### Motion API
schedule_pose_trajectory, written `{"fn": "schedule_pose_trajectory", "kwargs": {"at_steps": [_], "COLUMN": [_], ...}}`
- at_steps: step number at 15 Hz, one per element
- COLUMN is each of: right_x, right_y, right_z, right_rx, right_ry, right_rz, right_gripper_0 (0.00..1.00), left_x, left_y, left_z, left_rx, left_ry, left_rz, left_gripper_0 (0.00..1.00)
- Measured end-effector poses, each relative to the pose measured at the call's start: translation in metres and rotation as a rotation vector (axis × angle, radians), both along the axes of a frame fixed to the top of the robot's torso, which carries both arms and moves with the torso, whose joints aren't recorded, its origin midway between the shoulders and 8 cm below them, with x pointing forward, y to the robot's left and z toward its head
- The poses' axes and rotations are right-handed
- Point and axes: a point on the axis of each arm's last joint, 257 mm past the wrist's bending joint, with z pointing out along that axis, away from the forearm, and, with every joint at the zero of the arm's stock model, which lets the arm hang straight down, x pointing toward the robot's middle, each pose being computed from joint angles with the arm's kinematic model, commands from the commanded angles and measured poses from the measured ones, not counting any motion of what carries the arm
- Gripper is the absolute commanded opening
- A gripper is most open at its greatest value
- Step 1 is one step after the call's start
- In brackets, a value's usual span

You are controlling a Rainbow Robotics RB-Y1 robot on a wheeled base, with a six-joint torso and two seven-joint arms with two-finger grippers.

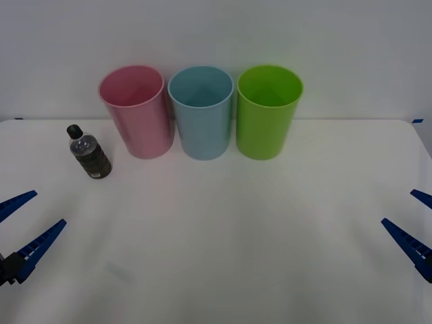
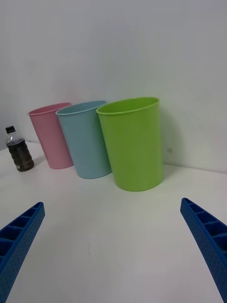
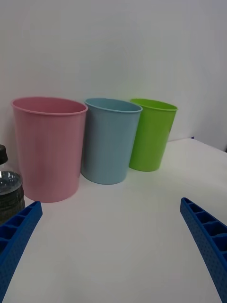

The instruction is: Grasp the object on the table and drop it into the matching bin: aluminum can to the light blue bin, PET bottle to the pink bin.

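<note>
PET bottle [image 1: 88, 151] upright, ahead of left end effector [image 1: 20, 223] (fingers spread).

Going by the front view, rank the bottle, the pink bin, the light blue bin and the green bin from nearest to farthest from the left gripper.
From the left gripper:
1. PET bottle, standing left of the bins.
2. Pink bin, leftmost in the row.
3. Light blue bin, middle.
4. Lime green bin, rightmost.
</note>
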Motion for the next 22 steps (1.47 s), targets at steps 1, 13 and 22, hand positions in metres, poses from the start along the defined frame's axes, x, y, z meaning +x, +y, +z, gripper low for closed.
{"fn": "schedule_pose_trajectory", "kwargs": {"at_steps": [1, 13, 22], "right_x": [0.0, 0.0, 0.0], "right_y": [0.0, 0.0, 0.0], "right_z": [0.0, 0.0, 0.0], "right_rx": [0.0, 0.0, 0.0], "right_ry": [0.0, 0.0, 0.0], "right_rz": [0.0, 0.0, 0.0], "right_gripper_0": [1.0, 1.0, 1.0], "left_x": [0.0, 0.0, 0.033], "left_y": [0.0, -0.005, 0.035], "left_z": [0.0, -0.011, -0.047], "left_rx": [0.0, -0.042, 0.047], "left_ry": [0.0, 0.016, 0.057], "left_rz": [0.0, 0.031, 0.291], "left_gripper_0": [1.0, 1.0, 1.0]}}
